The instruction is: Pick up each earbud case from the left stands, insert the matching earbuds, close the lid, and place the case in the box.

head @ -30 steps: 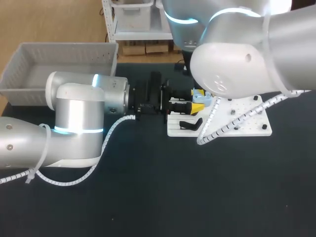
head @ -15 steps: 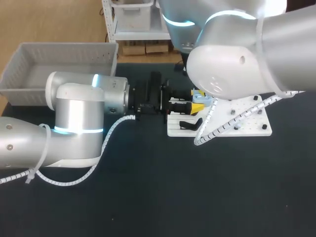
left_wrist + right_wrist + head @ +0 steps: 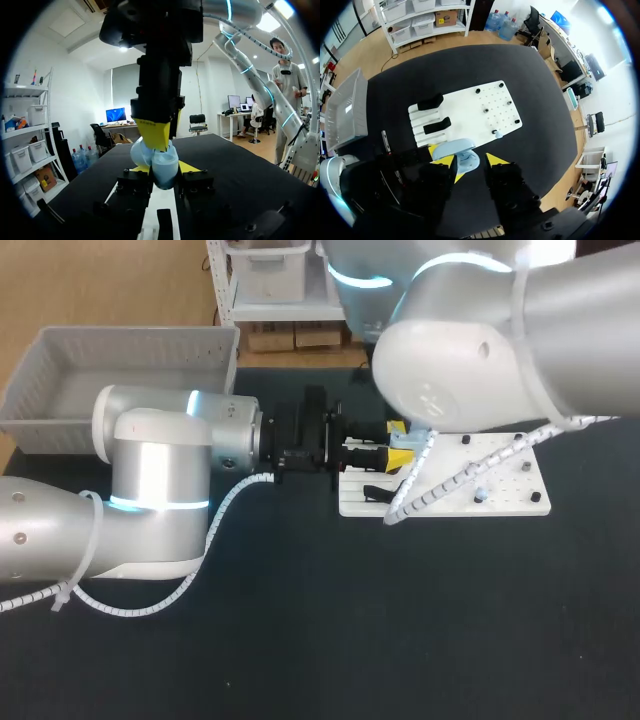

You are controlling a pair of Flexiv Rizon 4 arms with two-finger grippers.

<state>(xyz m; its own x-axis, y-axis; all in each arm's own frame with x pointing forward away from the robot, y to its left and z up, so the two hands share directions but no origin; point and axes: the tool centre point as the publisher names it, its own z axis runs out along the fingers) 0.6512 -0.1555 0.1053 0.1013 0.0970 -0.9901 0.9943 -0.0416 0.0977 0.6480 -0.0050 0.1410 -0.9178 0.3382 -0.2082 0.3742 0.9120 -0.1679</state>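
Pale-blue earbud case [image 3: 159, 165], lid open, is pinched from both sides between the yellow tips of my L gripper [image 3: 165, 168], above the end of the white stand board [image 3: 470, 107] w/ two black stands [image 3: 431, 102]. My R gripper [image 3: 470, 160] hangs directly over the case, fingers parted approx. a case-width, one tip down at the case, the other clear of it. Grey box [image 3: 130, 345] sits well apart at the far-L corner of the dark tabletop [image 3: 400, 620].
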